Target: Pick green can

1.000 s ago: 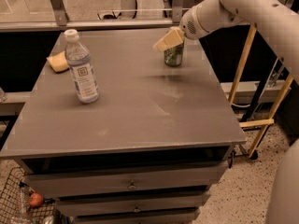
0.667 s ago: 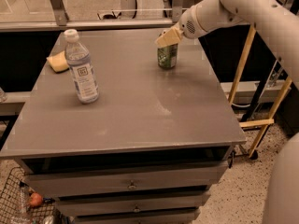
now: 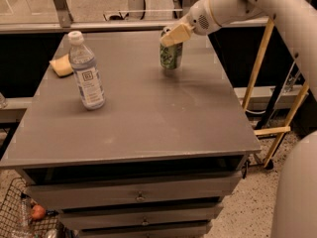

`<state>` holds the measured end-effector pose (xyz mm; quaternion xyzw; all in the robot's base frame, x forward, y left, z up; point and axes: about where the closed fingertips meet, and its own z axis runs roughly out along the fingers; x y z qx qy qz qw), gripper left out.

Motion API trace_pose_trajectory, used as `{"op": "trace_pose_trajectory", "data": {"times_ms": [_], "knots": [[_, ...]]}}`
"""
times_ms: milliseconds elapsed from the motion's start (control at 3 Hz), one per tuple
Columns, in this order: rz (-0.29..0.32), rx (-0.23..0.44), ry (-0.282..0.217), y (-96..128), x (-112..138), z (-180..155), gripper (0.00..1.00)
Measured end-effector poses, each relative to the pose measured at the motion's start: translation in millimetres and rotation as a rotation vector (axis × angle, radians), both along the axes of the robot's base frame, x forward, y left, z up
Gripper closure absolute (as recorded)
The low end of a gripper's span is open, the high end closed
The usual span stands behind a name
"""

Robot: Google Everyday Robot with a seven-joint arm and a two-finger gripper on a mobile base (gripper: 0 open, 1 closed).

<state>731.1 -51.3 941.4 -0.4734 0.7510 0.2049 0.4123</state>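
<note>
Right of the water bottle and farther back on the grey table, the green can stands upright, well apart from the bottle; its mottled green and white side faces the camera, and its top is partly covered by the gripper; the gripper is clamped on the can's upper part, with one tan finger lying across the near rim (the other finger is hidden behind the can); whether the can's base rests on the table or hangs just above it, I cannot tell; the white arm reaches the can from the side away from the bottle, coming down from the upper corner of the view; the bottle itself is clear plastic with a white cap and a pale label, upright and taller than the can; just behind the bottle, on the side away from the can, a yellow sponge lies flat near the table's edge, close to the bottle but not touching it; below the bottle, under the tabletop, the front of the table shows a stack of grey drawers with small knobs; lower still, a wire basket sits on the speckled floor with a small orange round thing in it; far across from the bottle, past the can and off the table, a pale wooden frame leans upright.
</note>
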Motion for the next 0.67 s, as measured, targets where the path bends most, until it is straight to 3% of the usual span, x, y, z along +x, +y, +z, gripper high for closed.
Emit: {"op": "trace_pose_trajectory", "data": {"times_ms": [333, 667], "knots": [[0.164, -0.025, -0.068, 11.0, -30.7, 35.3, 1.0], [0.275, -0.056, -0.106, 18.2, -53.1, 53.2, 1.0]]}}
